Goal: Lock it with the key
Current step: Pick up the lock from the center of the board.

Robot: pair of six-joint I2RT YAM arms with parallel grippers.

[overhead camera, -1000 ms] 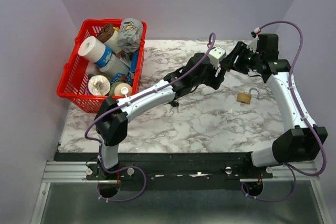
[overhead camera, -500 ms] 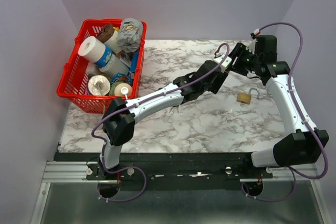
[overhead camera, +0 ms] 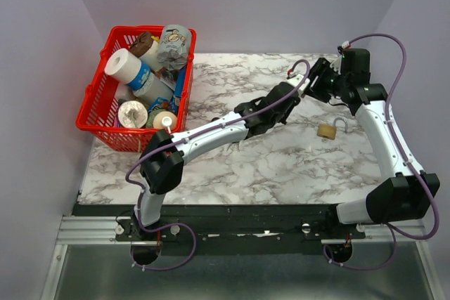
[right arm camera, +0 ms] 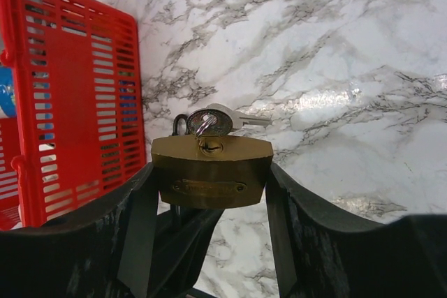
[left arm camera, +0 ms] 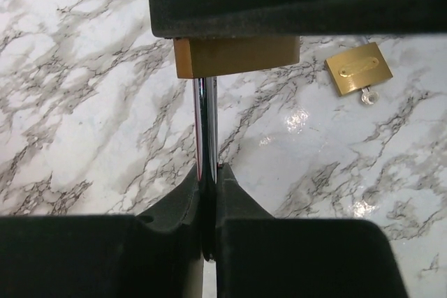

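Note:
My right gripper (right arm camera: 209, 169) is shut on a brass padlock (right arm camera: 209, 162), one finger on each side of its body. The keyhole (right arm camera: 210, 146) faces the camera and is empty. Just beyond it a key ring with a key (right arm camera: 222, 119) shows against the marble. In the left wrist view the same padlock (left arm camera: 237, 57) hangs under the right finger, and its chrome shackle (left arm camera: 206, 123) runs down into my left gripper (left arm camera: 207, 174), which is shut on it. From above, the two grippers (overhead camera: 299, 90) (overhead camera: 318, 86) meet at the back right, hiding the lock.
A second brass padlock (overhead camera: 327, 130) lies on the marble table (overhead camera: 281, 166) near the right arm, also in the left wrist view (left arm camera: 357, 68). A red basket (overhead camera: 95, 114) full of packages stands at the back left.
My left arm has reached right to the right gripper, and its jaws have closed on the shackle. The right gripper keeps its hold and has barely shifted.

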